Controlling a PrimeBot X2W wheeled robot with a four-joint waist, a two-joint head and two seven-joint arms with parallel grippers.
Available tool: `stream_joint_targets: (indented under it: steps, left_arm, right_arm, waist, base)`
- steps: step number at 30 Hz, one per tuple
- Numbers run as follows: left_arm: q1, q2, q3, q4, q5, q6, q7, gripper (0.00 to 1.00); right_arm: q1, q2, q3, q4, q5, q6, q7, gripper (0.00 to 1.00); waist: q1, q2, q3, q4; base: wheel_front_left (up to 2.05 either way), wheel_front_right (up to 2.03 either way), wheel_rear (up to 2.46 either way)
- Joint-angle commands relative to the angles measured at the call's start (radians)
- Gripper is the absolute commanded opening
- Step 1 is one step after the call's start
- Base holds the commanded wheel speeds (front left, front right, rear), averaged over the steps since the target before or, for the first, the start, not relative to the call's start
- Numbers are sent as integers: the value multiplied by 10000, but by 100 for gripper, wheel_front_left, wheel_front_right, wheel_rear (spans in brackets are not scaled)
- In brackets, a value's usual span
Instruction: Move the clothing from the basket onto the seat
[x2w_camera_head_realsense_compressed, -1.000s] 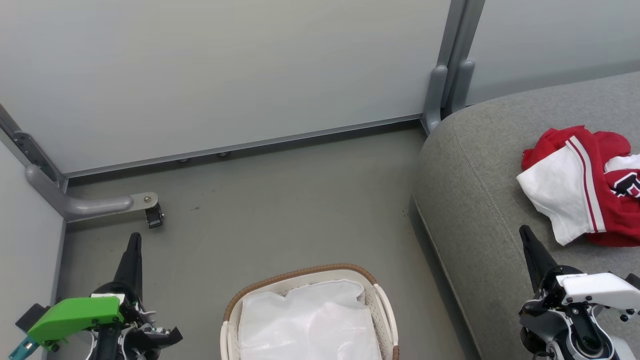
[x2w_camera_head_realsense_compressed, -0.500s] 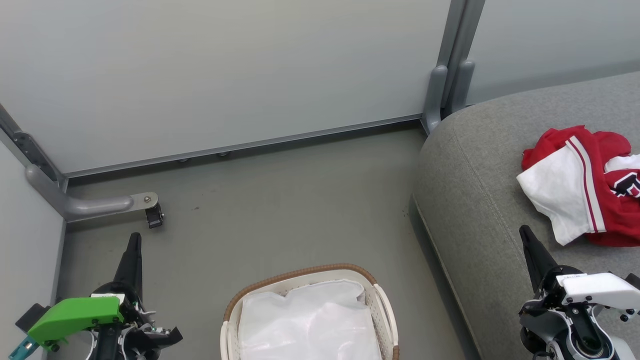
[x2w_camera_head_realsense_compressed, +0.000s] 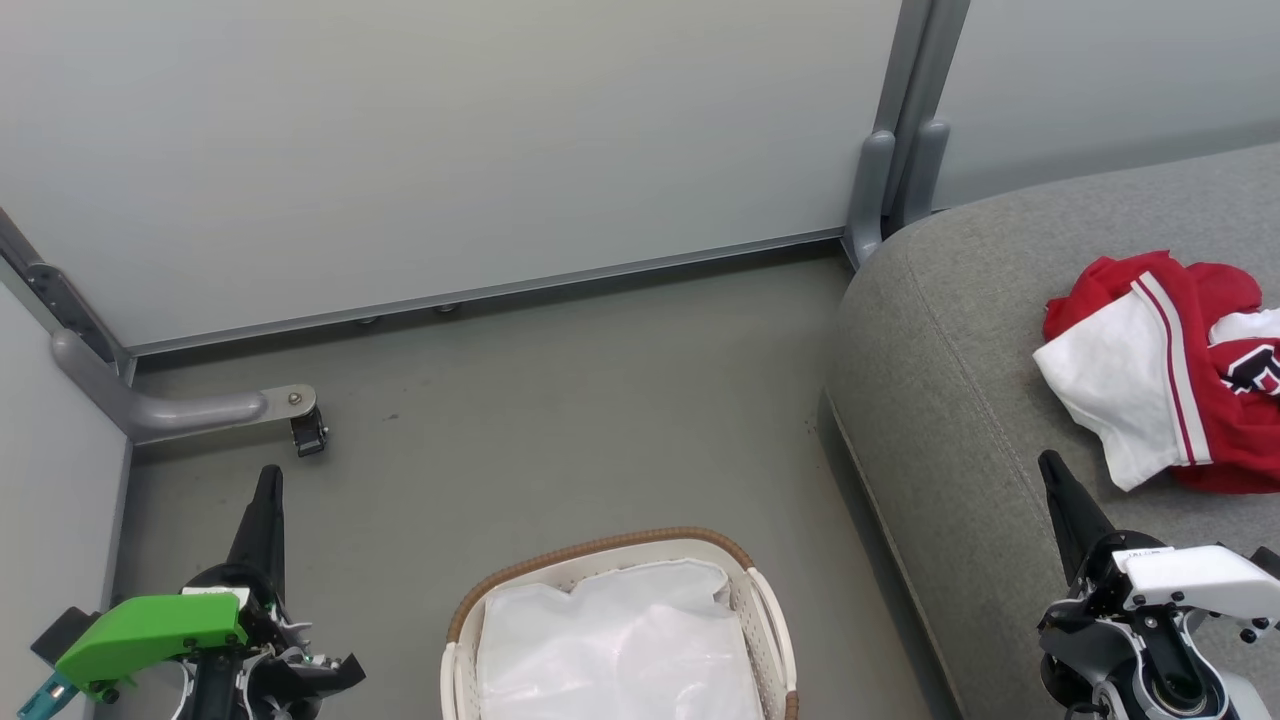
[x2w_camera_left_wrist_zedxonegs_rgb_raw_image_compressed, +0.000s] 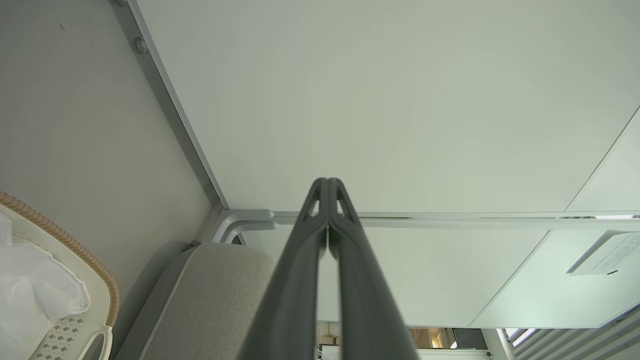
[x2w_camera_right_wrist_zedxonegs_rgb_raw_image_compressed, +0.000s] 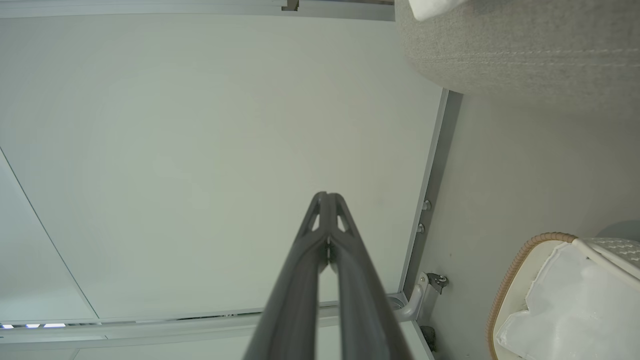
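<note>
The clothing (x2w_camera_head_realsense_compressed: 1190, 370), red with a white panel, thin stripes and a dark emblem, lies bunched on the grey seat (x2w_camera_head_realsense_compressed: 960, 400) at the right. On the floor at bottom centre stands the cream basket (x2w_camera_head_realsense_compressed: 600, 553) with its brown woven rim, and in it lies a white liner sheet (x2w_camera_head_realsense_compressed: 620, 640). My left gripper (x2w_camera_head_realsense_compressed: 268, 478) is shut and holds nothing, over the floor left of the basket. Near the seat's front, below the clothing, my right gripper (x2w_camera_head_realsense_compressed: 1050, 465) is shut and holds nothing. The tips meet in the left wrist view (x2w_camera_left_wrist_zedxonegs_rgb_raw_image_compressed: 328, 184) and the right wrist view (x2w_camera_right_wrist_zedxonegs_rgb_raw_image_compressed: 327, 197).
Pale partition panels (x2w_camera_head_realsense_compressed: 450, 140) close off the back and left. A grey metal foot with a castor (x2w_camera_head_realsense_compressed: 305, 430) sticks out at the left, close to my left gripper. A grey post (x2w_camera_head_realsense_compressed: 890, 170) stands by the seat's far corner. Grey floor (x2w_camera_head_realsense_compressed: 600, 410) lies between basket and wall.
</note>
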Motion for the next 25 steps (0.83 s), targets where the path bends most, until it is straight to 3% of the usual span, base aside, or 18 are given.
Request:
stream_joint_targets:
  steps: [1, 25]
  left_arm:
    - [-123, 66, 22, -19, -30, -46, 42, 0]
    - [-123, 66, 21, -19, -30, -47, 42, 0]
  right_arm:
    - [-8, -24, -18, -25, 37, 0, 30, 0]
    - [-8, -24, -17, -25, 38, 0, 29, 0]
  waist:
    - [0, 0, 0, 0]
    - [0, 0, 0, 0]
  base:
    - [0, 0, 0]
    - [0, 0, 0]
